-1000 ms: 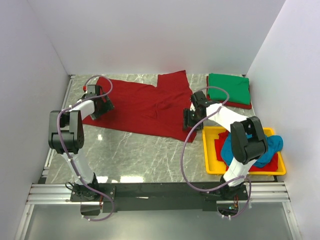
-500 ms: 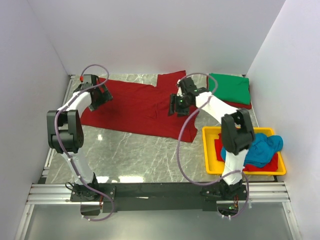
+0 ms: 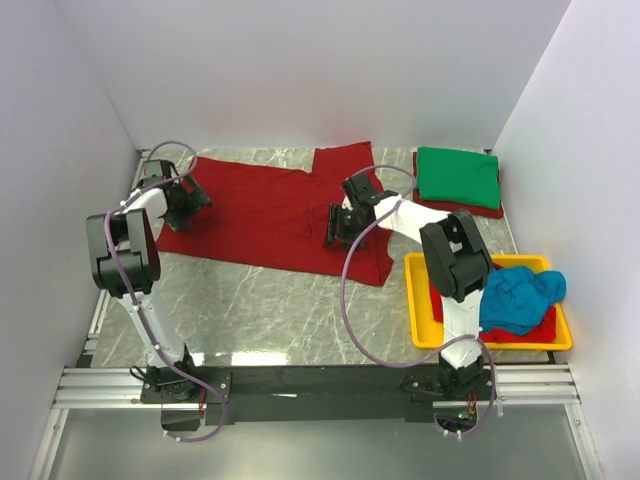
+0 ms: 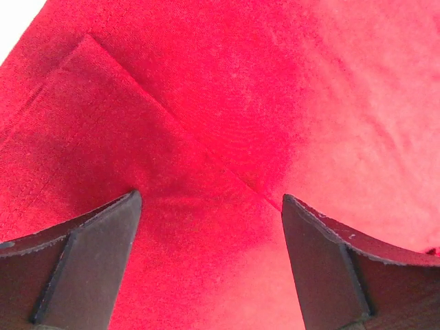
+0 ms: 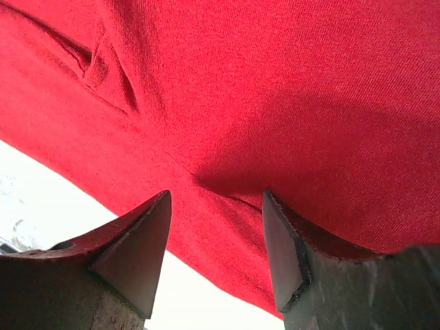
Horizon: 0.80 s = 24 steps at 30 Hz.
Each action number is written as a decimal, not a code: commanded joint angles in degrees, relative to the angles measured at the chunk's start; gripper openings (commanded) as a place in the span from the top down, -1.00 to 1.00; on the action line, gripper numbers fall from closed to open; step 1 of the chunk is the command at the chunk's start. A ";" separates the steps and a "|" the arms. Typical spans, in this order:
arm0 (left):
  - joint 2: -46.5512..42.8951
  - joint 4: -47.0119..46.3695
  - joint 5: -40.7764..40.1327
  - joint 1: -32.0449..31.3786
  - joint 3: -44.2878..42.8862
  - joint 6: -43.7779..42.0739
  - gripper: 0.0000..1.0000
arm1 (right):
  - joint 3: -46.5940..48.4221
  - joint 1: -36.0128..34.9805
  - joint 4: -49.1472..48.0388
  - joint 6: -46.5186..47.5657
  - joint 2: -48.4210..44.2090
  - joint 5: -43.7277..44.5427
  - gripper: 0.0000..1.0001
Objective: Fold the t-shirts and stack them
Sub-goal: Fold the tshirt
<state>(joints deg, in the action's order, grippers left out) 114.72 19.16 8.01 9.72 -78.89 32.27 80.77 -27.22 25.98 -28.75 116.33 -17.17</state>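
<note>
Red shirt (image 3: 270, 210) is lying spread flat across the back of the table (image 3: 260, 300). Its left edge is coming close to the table's left edge, and its right hem is ending near the tray (image 3: 413, 300). Bare table is showing in front of the shirt, down to the arm bases. Walls are closing in left, back and right.

Left fingers (image 4: 82, 261) are hanging spread wide over the shirt's left part. A seam line is running between them and nothing is being pinched; cannot tell if the tips are touching cloth. Right fingers (image 5: 130, 247) are spread less wide over the shirt near one of its edges, with a small crease sitting between them, not pinched.

Counting five shirts. Three are red: the spread one, a folded red one (image 3: 480, 210) lying under the green shirt (image 3: 458, 178) at the back right, and a crumpled red one (image 3: 530, 333) in the tray under the teal shirt (image 3: 515, 300). One green, one teal, one tray.
</note>
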 commanded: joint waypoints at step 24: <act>-24.52 7.74 -7.83 6.02 31.60 -0.72 -0.83 | -27.76 -12.50 -4.09 -8.60 -16.04 6.80 -0.25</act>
<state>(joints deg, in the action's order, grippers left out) 92.25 19.97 3.09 15.25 -51.75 32.14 58.78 -38.13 16.97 -35.24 101.16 -12.62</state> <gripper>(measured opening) 0.912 0.622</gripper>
